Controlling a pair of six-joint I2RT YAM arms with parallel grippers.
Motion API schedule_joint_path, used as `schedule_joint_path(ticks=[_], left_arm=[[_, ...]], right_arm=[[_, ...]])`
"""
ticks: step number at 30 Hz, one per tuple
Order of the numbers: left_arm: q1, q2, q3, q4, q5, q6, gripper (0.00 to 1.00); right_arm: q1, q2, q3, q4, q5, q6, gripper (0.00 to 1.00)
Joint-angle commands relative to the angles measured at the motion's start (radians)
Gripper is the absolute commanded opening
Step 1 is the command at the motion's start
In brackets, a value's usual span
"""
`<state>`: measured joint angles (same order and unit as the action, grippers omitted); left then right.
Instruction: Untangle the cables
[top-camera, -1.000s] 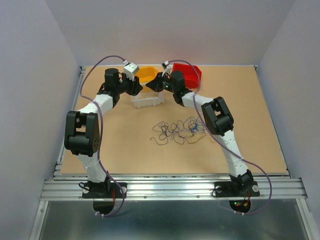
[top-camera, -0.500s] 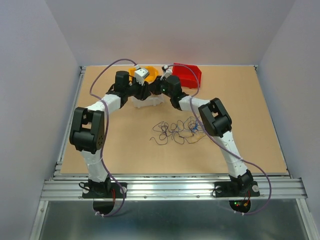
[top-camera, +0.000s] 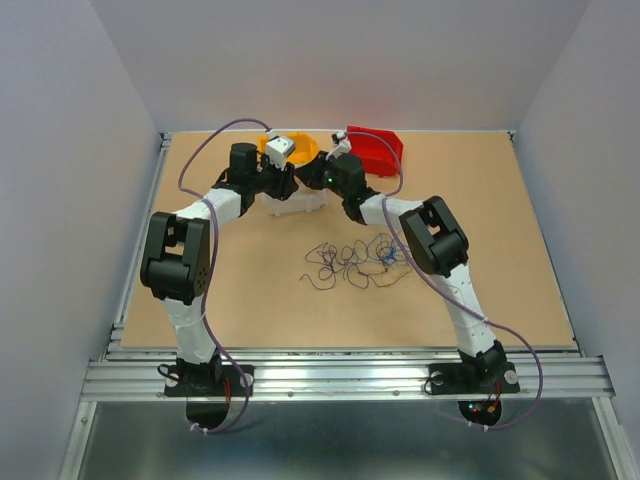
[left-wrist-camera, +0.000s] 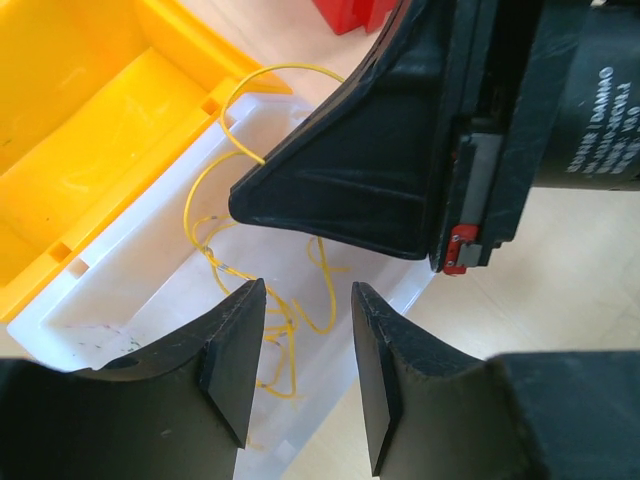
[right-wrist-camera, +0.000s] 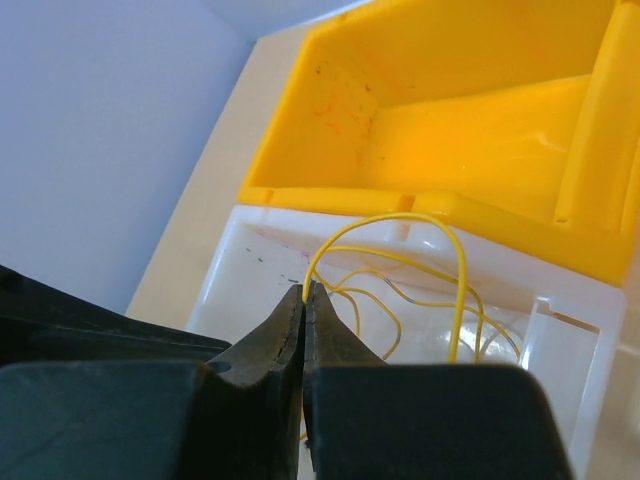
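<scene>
Tabletop (top-camera: 500, 250) of pale board is seen carrying a red bin (top-camera: 375, 148), a yellow bin (right-wrist-camera: 450, 100) and a white tray (left-wrist-camera: 150, 270) at its far side. Thin cables (top-camera: 355, 260) are heaped in a tangle near the middle, apart from both arms. Over the white tray the right gripper (right-wrist-camera: 304, 300) is pinched fully together on a yellow wire (right-wrist-camera: 420, 215), whose loops are draped into the tray. The left gripper (left-wrist-camera: 308, 300) is held partly open just beside it, with nothing gripped.
</scene>
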<state>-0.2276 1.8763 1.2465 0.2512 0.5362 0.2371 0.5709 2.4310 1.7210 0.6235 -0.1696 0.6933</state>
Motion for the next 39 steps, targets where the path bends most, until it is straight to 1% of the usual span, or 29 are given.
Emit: schedule_joint_path(ticks=[1, 6, 11, 14, 15, 17, 18, 20, 21, 23, 24, 25, 27, 28, 33, 35, 39], left_arm=[[0.002, -0.042, 0.013, 0.045, -0.01, 0.005, 0.52], [0.002, -0.04, 0.013, 0.046, 0.019, 0.008, 0.52], [0.002, -0.02, 0.03, 0.045, 0.016, 0.011, 0.52], [0.002, -0.009, 0.04, 0.046, 0.021, 0.011, 0.51], [0.002, -0.006, 0.044, 0.046, 0.021, 0.013, 0.49], [0.002, 0.006, 0.051, 0.046, 0.016, 0.013, 0.37], [0.002, 0.01, 0.056, 0.046, 0.012, 0.018, 0.22], [0.002, 0.026, 0.067, 0.039, 0.008, 0.022, 0.05], [0.002, 0.03, 0.074, 0.034, 0.008, 0.024, 0.0], [0.002, 0.034, 0.083, 0.026, 0.002, 0.027, 0.0], [0.005, 0.032, 0.088, 0.022, -0.005, 0.028, 0.0], [0.014, 0.021, 0.093, 0.008, -0.015, 0.03, 0.0], [0.027, 0.004, 0.096, -0.001, -0.015, 0.03, 0.0], [0.03, -0.003, 0.105, -0.041, -0.03, 0.043, 0.0], [0.04, -0.016, 0.129, -0.095, -0.051, 0.057, 0.0], [0.04, -0.006, 0.133, -0.102, -0.059, 0.057, 0.0], [0.04, 0.012, 0.159, -0.133, -0.068, 0.076, 0.0]], right_arm=[[0.009, -0.092, -0.011, 0.096, 0.03, 0.038, 0.0], [0.007, -0.101, -0.008, 0.094, 0.018, 0.054, 0.01], [0.007, -0.092, 0.003, 0.097, -0.013, 0.067, 0.01], [0.01, -0.087, 0.009, 0.102, -0.024, 0.075, 0.01], [0.011, -0.086, 0.008, 0.102, -0.025, 0.078, 0.01], [0.012, -0.087, 0.008, 0.104, -0.027, 0.078, 0.01], [0.012, -0.089, 0.003, 0.105, -0.028, 0.08, 0.01], [0.012, -0.092, -0.001, 0.111, -0.033, 0.08, 0.01], [0.011, -0.093, -0.004, 0.113, -0.034, 0.078, 0.01], [0.011, -0.099, -0.012, 0.119, -0.045, 0.075, 0.07], [0.012, -0.102, -0.015, 0.117, -0.053, 0.069, 0.11], [0.011, -0.111, -0.035, 0.116, -0.054, 0.06, 0.26], [0.011, -0.128, -0.067, 0.116, -0.05, 0.051, 0.39], [0.011, -0.156, -0.107, 0.113, -0.032, 0.04, 0.45], [0.006, -0.245, -0.214, 0.076, 0.01, 0.048, 0.54], [0.004, -0.272, -0.219, 0.027, -0.019, 0.048, 0.57], [0.004, -0.329, -0.256, -0.021, -0.054, 0.031, 0.57]])
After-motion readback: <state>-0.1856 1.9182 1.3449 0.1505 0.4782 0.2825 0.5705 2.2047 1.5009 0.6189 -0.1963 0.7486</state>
